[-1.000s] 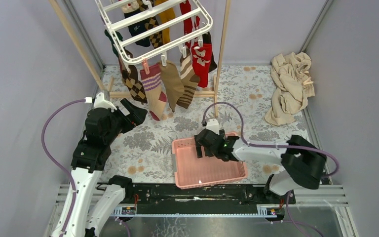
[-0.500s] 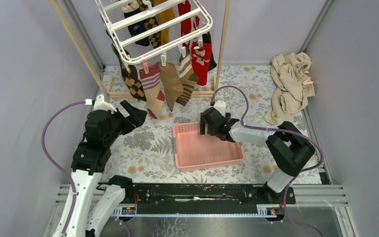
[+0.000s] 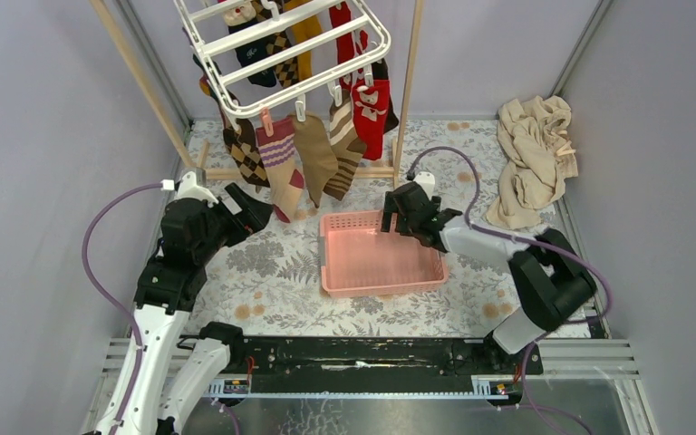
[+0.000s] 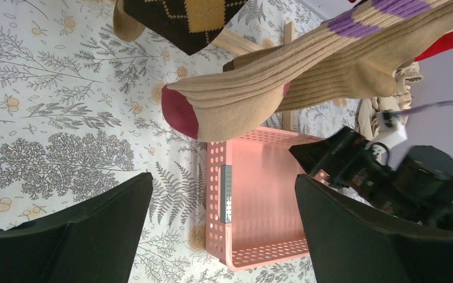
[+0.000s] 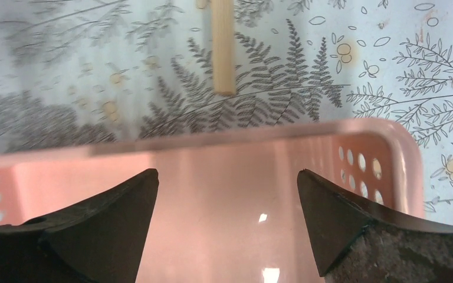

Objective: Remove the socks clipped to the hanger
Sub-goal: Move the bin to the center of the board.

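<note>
The white hanger (image 3: 283,56) hangs at the top of the overhead view with several socks clipped along it: an argyle one (image 3: 247,156), a beige one with purple stripes (image 3: 282,169), a tan one (image 3: 316,154), a brown striped one (image 3: 345,150) and a red one (image 3: 371,112). My left gripper (image 3: 252,210) is open, just left of and below the beige sock's maroon toe (image 4: 180,112), not touching it. My right gripper (image 3: 397,218) stands open over the far right corner of the pink basket (image 3: 324,258). In the right wrist view its open gripper (image 5: 227,172) holds nothing above the basket's floor (image 5: 212,206).
The wooden pole frame (image 3: 405,100) carries the hanger; its base bar (image 5: 223,47) lies just beyond the basket. A heap of beige cloth (image 3: 532,159) sits at the back right. Floral cloth (image 3: 272,263) covers the table between the left arm and the basket.
The right arm has reached away from its base, and the pink basket has slid with it toward the rack. The left gripper has hardly moved.
</note>
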You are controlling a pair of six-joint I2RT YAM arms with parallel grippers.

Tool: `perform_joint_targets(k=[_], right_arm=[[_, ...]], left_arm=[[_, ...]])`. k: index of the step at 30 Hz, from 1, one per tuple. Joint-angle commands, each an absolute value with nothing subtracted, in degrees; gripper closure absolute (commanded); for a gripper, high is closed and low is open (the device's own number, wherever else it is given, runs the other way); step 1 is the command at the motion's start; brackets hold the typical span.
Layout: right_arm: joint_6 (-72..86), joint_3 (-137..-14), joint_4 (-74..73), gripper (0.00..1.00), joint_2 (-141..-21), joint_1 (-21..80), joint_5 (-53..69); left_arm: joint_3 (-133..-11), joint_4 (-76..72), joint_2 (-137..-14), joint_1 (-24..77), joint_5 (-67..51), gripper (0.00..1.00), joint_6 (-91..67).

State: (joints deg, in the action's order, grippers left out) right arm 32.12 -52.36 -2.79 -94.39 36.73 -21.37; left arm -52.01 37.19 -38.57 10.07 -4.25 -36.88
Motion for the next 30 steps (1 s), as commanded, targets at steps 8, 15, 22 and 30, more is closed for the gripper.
perform_joint_targets(k=[8, 15, 22, 30], right_arm=[[22.7, -48.9, -0.9, 0.10, -69.5, 37.0, 3.1], [23.1, -50.4, -1.7, 0.11, -66.8, 37.0, 8.7], [25.5, -48.6, 6.6, 0.15, -68.6, 38.2, 18.7], [26.2, -53.2, 18.9, 0.21, -78.0, 48.1, 18.5]], left_arm=[[-44.1, 26.3, -35.9, 9.8, -8.2, 0.01, -36.9], [-35.8, 15.7, -36.1, 9.9, -6.4, 0.01, -37.1], [-34.5, 10.2, -39.7, 10.5, -4.7, 0.01, -39.5], [-38.3, 20.2, -36.9, 11.8, 2.3, 0.01, -40.6]])
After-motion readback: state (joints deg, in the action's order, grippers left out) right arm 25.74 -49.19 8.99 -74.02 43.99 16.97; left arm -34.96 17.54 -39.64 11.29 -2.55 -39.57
